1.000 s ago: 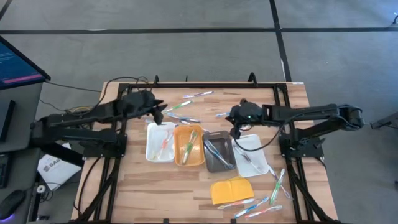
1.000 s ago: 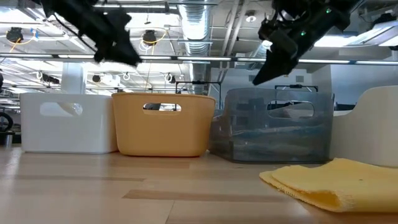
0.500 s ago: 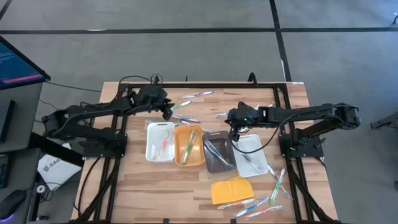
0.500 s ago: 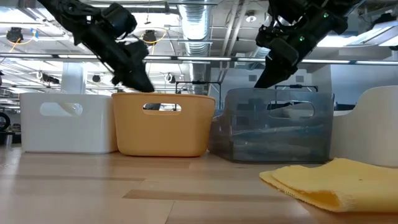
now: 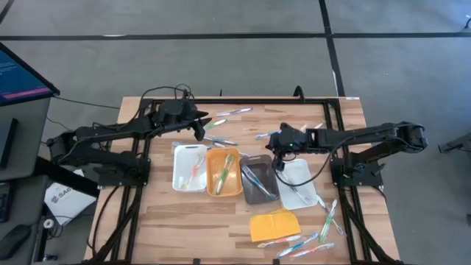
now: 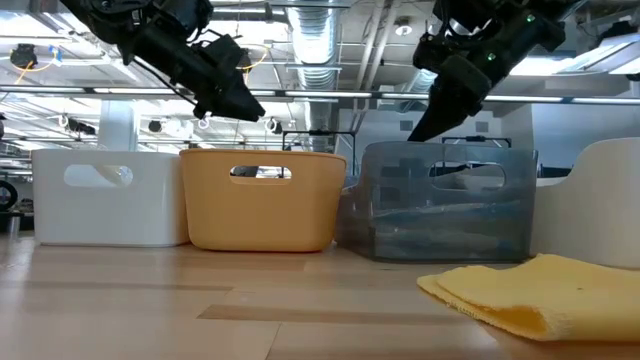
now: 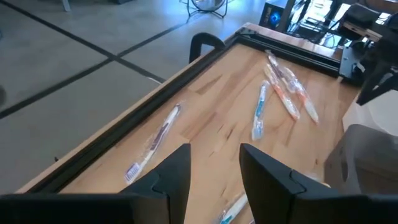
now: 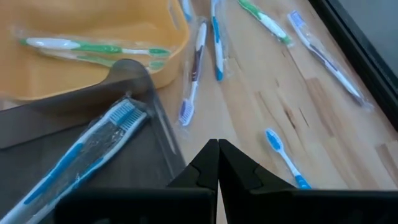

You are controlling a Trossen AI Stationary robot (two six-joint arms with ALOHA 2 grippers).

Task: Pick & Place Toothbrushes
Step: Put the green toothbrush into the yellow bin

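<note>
Right now I see toothbrushes scattered over my pale wood-plank table (image 5: 184, 221), each a thin plastic stick with a bristle head, sealed in a crinkly clear wrapper. Four rectangular trays stand in a row: a white tray (image 5: 179, 177) holding pink-handled brushes laid along its length, an orange tray (image 5: 213, 188) with green ones, a smoky grey tray (image 5: 254, 193) with blue ones, and a second white tray (image 5: 303, 197) on the right. More loose toothbrushes (image 5: 234, 112) lie near the table's far edge, their long axes mostly slanting across the boards, and another cluster (image 5: 327, 215) lies by the right edge near a soft yellow cloth pad (image 5: 274, 224). My left gripper (image 5: 199, 129) hangs above the far boards just beyond the first white tray, its dark fingers (image 7: 176, 171) parted with nothing between them. My right gripper (image 5: 277, 159) hovers by the grey tray's far corner, jaws clenched together and empty; just past them a blue-and-white brush (image 8: 285, 158) lies diagonally on the wood.
</note>
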